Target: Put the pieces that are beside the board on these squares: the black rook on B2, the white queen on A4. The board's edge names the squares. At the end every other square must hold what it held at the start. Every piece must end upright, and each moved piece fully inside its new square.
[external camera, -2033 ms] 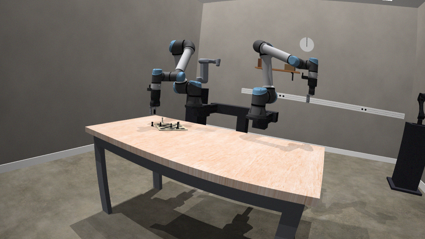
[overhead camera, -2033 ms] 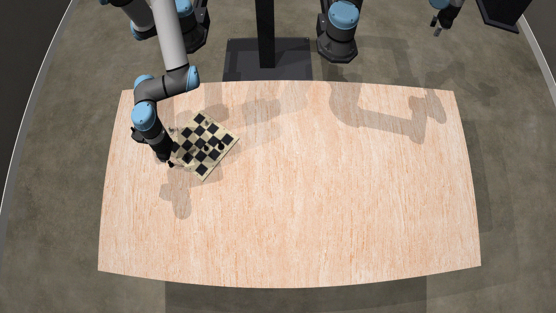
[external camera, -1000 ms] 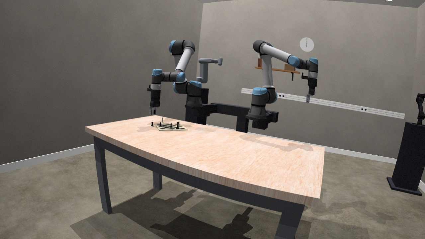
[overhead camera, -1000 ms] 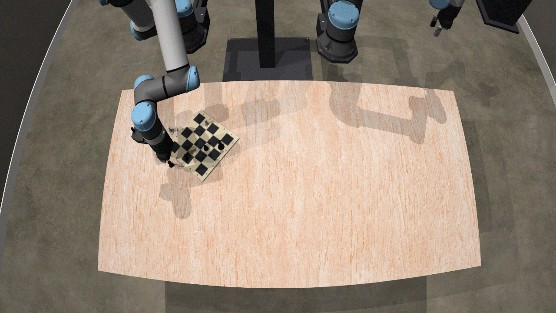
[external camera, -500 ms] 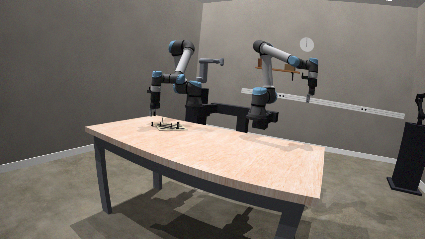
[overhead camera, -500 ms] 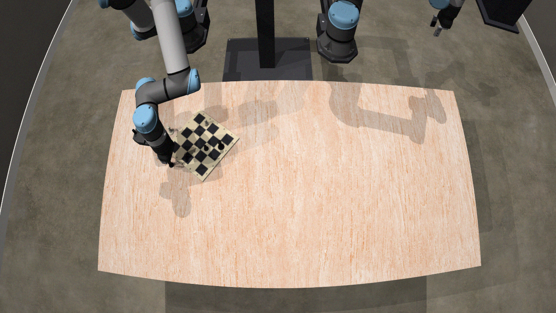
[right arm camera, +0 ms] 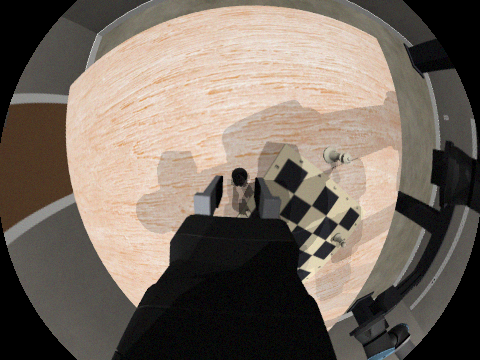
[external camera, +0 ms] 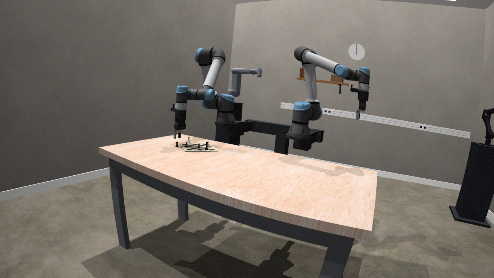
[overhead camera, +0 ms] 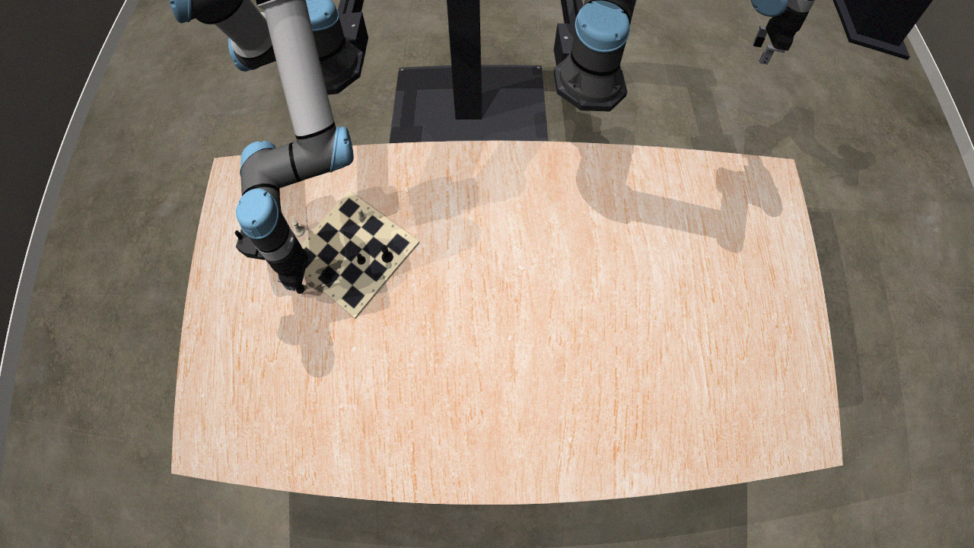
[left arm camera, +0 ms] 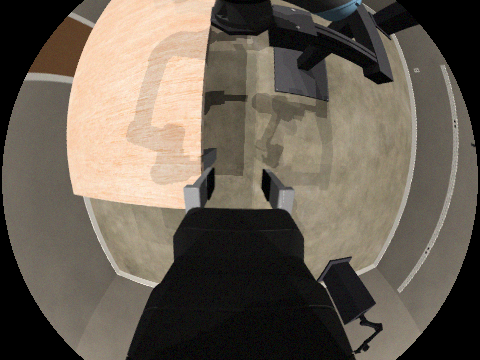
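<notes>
And here is the black rook, upright on the wooden table, just beside the chessboard and off its squares. Right above it, the right gripper! Its fingers stand well apart, though short of fully wide, and they grip nothing; in the wrist view the rook's dark top shows in the gap between them. The exterior view puts the fingertips over the rook, with the gripper pointing down and the right forearm reaching out above the table.

Over to the white queen: upright on the table, beside another edge of the board, apart from the fingers. B2 and A4 both await their pieces! On the board, a small pale piece stands near one edge, with dark pieces elsewhere.

And well apart from it all, the left gripper hangs pointing down beyond the table's edge, fingers fully spread, nothing between them.

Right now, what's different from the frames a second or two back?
The right end effector has come down and shifted toward the black rook. Nothing was taken hold of or let go. The rook, white queen, board and left arm stayed put.
</notes>
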You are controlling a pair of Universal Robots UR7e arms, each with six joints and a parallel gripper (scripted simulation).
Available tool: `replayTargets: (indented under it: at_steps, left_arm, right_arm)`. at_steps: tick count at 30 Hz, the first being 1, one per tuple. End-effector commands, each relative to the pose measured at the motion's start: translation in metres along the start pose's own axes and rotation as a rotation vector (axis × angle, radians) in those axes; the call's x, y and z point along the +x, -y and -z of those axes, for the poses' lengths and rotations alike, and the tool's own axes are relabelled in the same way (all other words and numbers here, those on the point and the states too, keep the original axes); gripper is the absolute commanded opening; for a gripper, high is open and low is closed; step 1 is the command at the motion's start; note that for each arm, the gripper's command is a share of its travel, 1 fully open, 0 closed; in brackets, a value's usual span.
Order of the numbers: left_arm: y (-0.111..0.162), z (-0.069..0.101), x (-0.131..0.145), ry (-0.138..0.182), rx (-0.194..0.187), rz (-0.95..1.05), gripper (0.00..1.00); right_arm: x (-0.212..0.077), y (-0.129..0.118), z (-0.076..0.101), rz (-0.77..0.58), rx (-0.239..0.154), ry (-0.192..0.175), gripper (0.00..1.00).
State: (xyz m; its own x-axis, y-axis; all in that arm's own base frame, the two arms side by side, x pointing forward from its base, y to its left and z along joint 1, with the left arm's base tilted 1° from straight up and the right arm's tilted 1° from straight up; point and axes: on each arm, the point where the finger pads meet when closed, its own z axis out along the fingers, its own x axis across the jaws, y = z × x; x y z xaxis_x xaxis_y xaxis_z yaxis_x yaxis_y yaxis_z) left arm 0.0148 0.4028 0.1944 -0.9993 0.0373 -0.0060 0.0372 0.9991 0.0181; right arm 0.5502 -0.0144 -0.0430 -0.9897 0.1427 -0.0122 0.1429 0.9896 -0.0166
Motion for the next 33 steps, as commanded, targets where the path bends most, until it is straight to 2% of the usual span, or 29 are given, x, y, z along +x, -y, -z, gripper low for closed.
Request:
replayTargets:
  at_steps: [1,14,33]
  left_arm:
    - [-0.0003,0.0005,-0.0001,0.000,-0.001,0.000,1.00]
    - [-0.0003,0.0005,-0.0001,0.000,-0.001,0.000,1.00]
    - [-0.0003,0.0005,-0.0001,0.000,-0.001,0.000,1.00]
  right_arm:
    - [-0.0007,-0.0002,-0.0057,0.000,-0.001,0.002,0.73]
    - [-0.0007,-0.0001,-0.0143,0.000,-0.001,0.002,0.73]
    - [-0.0007,-0.0001,-0.0150,0.000,-0.001,0.002,0.73]
